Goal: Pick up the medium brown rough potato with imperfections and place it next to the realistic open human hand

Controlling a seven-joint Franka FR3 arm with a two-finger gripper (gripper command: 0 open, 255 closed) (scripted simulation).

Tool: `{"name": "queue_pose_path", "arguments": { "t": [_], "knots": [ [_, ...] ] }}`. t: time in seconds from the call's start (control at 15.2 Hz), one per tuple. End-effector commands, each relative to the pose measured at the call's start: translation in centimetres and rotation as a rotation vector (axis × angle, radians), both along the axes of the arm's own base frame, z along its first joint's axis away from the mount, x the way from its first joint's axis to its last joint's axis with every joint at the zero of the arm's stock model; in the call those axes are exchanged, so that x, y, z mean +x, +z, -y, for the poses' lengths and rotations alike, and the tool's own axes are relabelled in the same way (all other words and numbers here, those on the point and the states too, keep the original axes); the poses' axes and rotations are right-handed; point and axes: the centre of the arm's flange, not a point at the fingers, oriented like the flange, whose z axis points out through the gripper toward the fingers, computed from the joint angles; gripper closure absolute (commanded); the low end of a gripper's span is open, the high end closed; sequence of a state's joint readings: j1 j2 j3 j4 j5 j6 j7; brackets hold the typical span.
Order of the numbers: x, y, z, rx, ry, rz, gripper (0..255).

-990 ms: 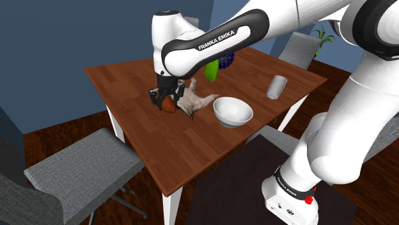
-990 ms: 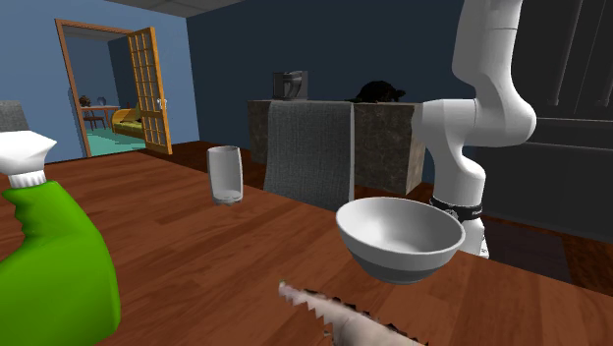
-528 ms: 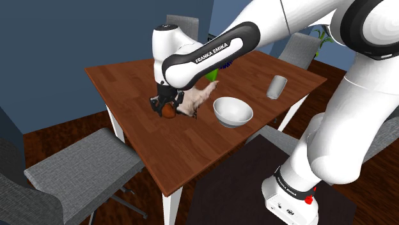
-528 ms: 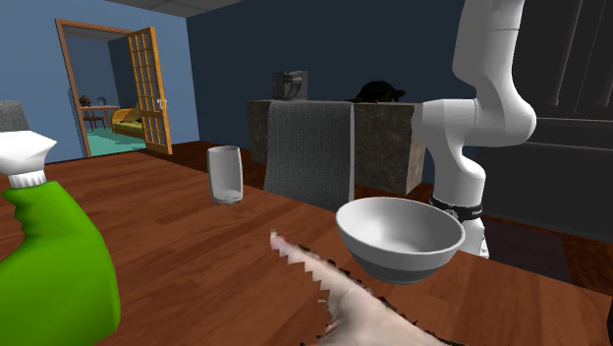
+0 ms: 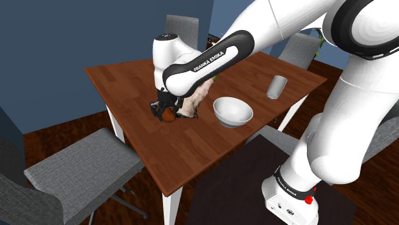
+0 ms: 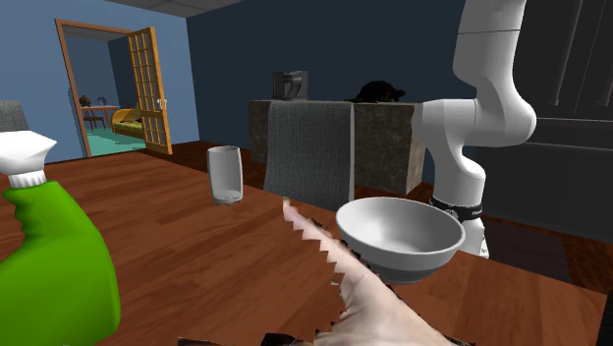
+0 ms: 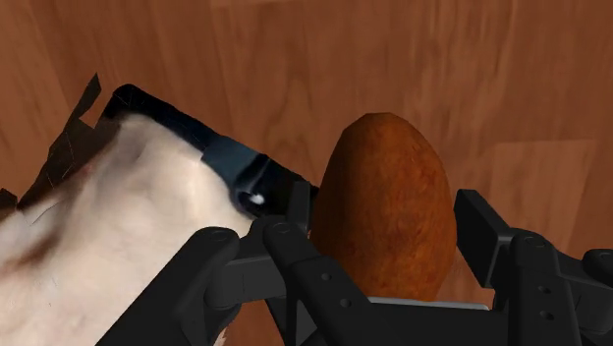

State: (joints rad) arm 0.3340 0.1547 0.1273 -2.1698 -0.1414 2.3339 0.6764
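Note:
The brown rough potato (image 7: 385, 211) is clasped between my black fingers, just above the wooden table (image 5: 128, 77). My gripper (image 5: 167, 112) is shut on the potato (image 5: 169, 114) near the table's middle in the shoulder view. The pale open human hand (image 5: 195, 100) lies right beside the gripper and is tilted up against it. The hand (image 7: 93, 231) presses on one finger in the wrist view. In the second exterior view the hand (image 6: 378, 305) rises from the table with a finger pointing up.
A white bowl (image 5: 233, 112) stands just beyond the hand. A grey cup (image 5: 277, 86) is near the table's far corner. A green bottle (image 6: 54, 256) looms at the second exterior view's left. Grey chairs (image 5: 70, 169) ring the table.
My gripper has lowered a little with the potato and pushed against the hand. The hand has turned and tipped upward, its finger now pointing higher.

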Motion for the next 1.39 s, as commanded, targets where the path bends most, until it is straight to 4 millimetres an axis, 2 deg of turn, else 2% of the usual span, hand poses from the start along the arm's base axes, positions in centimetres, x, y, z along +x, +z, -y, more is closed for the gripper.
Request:
{"name": "queue_pose_path", "arguments": {
  "t": [0.0, 0.13, 0.2, 0.53, 0.79, 1.32],
  "knots": [
    [0.0, -0.1, 0.1, -0.001, -0.001, -0.001, 255],
    [0.0, -0.1, 0.1, -0.001, -0.001, -0.001, 255],
    [0.0, 0.0, 0.1, -0.001, -0.001, -0.001, 0],
    [0.0, -0.1, 0.1, -0.001, -0.001, -0.001, 0],
    [-0.2, 4.9, -0.2, -0.001, -0.001, -0.001, 0],
    [-0.2, 4.9, -0.2, -0.001, -0.001, -0.001, 0]
  ]
}}
